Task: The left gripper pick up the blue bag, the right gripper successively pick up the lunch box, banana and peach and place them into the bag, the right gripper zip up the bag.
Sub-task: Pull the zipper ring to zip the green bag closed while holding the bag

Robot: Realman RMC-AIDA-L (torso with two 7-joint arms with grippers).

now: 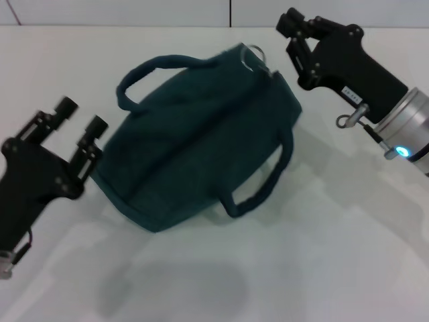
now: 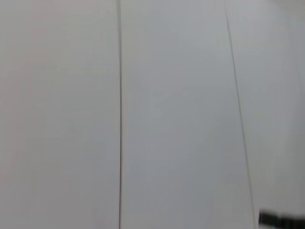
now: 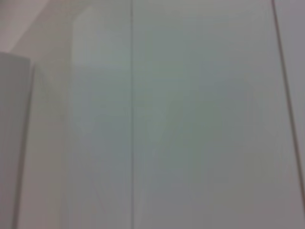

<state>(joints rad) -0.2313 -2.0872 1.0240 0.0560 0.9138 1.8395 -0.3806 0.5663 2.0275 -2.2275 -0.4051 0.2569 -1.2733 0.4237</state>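
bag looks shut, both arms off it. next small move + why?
Probably pull the right gripper back from the bag's far end, clear of the metal ring. The blue bag lies closed on the table, no lunch box, banana or peach in view, so packing and zipping look done. The left gripper stands open just beside the bag's near-left corner, holding nothing.
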